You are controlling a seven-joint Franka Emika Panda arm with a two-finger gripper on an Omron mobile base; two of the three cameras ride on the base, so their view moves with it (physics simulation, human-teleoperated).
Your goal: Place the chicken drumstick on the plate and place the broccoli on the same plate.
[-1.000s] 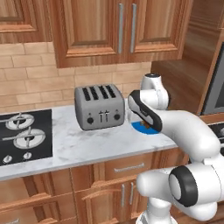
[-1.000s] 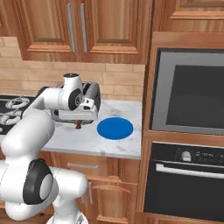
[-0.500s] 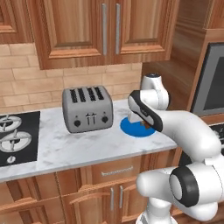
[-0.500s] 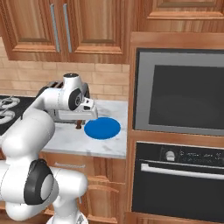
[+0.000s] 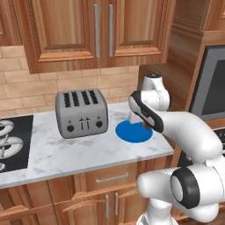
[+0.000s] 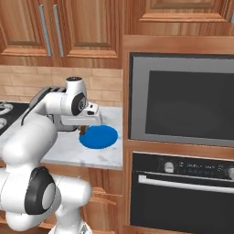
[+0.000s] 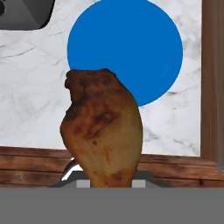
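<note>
Orange-brown, the drumstick (image 7: 103,131) is gripped in the closed end effector (image 6: 83,130) and held above the marble tabletop (image 5: 66,151), beside the near edge of the blue plate (image 5: 133,131), near the toaster (image 5: 81,113).

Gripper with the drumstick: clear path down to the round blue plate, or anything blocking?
Probably yes. The gripper, shut on the orange-brown chicken drumstick, hangs by the near edge of the flat round blue plate, whose top is bare. The grey four-slot toaster stands off to one side.
</note>
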